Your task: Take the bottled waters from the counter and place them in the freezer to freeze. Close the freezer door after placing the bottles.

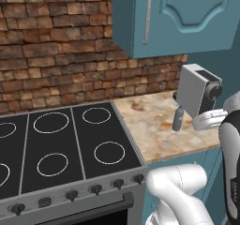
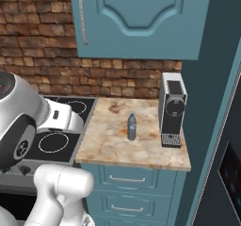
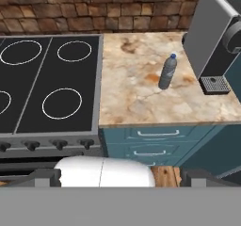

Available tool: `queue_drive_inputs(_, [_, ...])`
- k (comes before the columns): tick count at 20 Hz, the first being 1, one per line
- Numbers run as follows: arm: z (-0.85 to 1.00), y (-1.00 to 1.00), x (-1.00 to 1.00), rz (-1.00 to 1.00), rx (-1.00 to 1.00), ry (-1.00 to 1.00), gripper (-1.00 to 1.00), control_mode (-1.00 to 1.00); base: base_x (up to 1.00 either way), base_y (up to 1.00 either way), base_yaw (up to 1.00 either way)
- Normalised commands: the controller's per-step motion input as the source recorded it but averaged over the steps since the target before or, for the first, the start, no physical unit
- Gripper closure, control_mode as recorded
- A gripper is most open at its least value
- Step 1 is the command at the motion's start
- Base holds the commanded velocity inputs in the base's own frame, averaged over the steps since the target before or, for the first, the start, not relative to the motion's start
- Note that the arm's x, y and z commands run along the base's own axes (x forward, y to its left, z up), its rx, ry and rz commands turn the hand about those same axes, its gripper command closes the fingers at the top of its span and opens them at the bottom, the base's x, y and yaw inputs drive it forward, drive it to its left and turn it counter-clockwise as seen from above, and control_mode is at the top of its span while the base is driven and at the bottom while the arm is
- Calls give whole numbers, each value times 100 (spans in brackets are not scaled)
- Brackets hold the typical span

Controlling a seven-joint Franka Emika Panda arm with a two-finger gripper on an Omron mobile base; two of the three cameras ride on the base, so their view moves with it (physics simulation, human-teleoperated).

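Note:
One grey-blue bottled water with a dark blue cap stands upright on the marbled counter, just left of a coffee machine. The same bottle appears in both base views. My gripper hangs back from the counter's front edge, well short of the bottle. It is open, its dark fingertips set wide apart with nothing between them. The dark slate freezer rises right of the counter. Its door shows the outer face with a small dark display.
A grey coffee machine stands at the counter's right end, close to the bottle. The black stove top with white rings lies to the left. A teal wall cupboard hangs above the counter, and teal drawers sit below it.

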Motion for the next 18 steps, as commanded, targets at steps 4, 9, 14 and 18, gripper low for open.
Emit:
queue_drive_inputs(4, [0, -41, 26, 2, 2, -4, -100, -100, 0, 0, 0])
queue_drive_inputs(9, [-12, -34, 19, 0, 1, -5, -100, -100, 0, 0, 0])
queue_drive_inputs(14, [-31, -35, 19, 0, 0, -19, -100, -100, 0, 0, 0])
queue_drive_inputs(18, [-38, -37, 13, 0, 0, -27, -100, -100, 0, 0, 0])
